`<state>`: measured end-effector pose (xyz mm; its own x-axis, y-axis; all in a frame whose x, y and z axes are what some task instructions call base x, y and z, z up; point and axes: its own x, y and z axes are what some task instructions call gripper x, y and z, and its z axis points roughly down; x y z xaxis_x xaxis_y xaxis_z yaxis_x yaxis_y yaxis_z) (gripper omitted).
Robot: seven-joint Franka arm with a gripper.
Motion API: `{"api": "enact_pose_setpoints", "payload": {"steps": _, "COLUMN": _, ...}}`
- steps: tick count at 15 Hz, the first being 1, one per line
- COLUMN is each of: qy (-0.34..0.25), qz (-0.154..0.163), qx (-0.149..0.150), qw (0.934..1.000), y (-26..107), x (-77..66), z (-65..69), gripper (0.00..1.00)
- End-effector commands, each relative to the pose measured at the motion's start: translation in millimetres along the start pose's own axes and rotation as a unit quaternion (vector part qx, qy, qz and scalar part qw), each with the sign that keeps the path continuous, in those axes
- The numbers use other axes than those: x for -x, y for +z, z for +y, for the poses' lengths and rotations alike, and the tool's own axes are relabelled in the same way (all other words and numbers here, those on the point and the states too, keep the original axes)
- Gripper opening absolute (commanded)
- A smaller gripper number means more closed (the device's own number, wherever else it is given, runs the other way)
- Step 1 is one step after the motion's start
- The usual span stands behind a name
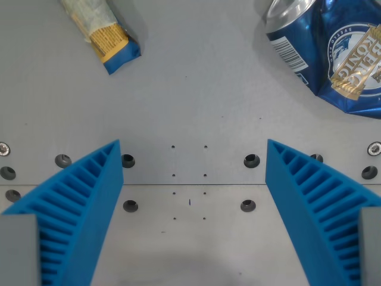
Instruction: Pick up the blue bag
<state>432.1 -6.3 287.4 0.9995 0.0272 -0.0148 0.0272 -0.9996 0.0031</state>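
Your gripper (193,179) is spread wide, nothing between the two blue ribbed fingers (80,208). One finger fills the lower left of the frame, the other the lower right, both tips ending about mid-height.

Blue bag (354,59): upper right corner of the frame, cut off by the top and right edges. Glossy, crinkled foil, white and gold printing on it. It sits well above the right-hand fingertip and apart from it.

Blue can (289,30): the same crushed object as the bag, not a separate one. It lies tilted, silver top rim toward the top edge, barcode on a white patch facing the camera.

Snack wrapper (101,33): upper left of the frame, lying diagonally, pale at its upper end, yellow and blue at the lower end. Well apart from the bag.

Grey table (190,101): bare metal plate with rows of bolt holes and small drilled dots across the middle band, a seam line running horizontally between the fingers.
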Motion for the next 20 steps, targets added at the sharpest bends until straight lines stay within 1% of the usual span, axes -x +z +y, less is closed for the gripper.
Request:
{"api": "enact_pose_setpoints", "payload": {"steps": 1, "qy": 0.000, "qz": 0.003, "qx": 0.000, "qw": 1.0000, "y": -2.5, "x": -0.1, "z": 0.1, "gripper": 1.00}}
{"api": "enact_pose_setpoints", "payload": {"steps": 6, "qy": -0.014, "qz": 0.006, "qx": 0.000, "qw": 0.9999, "y": -0.1, "x": -1.1, "z": -0.1, "gripper": 1.00}}
{"api": "enact_pose_setpoints", "payload": {"steps": 9, "qy": -0.041, "qz": 0.015, "qx": 0.000, "qw": 0.9991, "y": 7.4, "x": -4.1, "z": -0.8, "gripper": 1.00}}
{"api": "enact_pose_setpoints", "payload": {"steps": 13, "qy": -0.084, "qz": 0.030, "qx": -0.001, "qw": 0.9960, "y": 26.0, "x": -12.3, "z": -3.3, "gripper": 1.00}}
{"api": "enact_pose_setpoints", "payload": {"steps": 20, "qy": -0.160, "qz": 0.053, "qx": -0.003, "qw": 0.9857, "y": 59.6, "x": -29.9, "z": -9.9, "gripper": 1.00}}
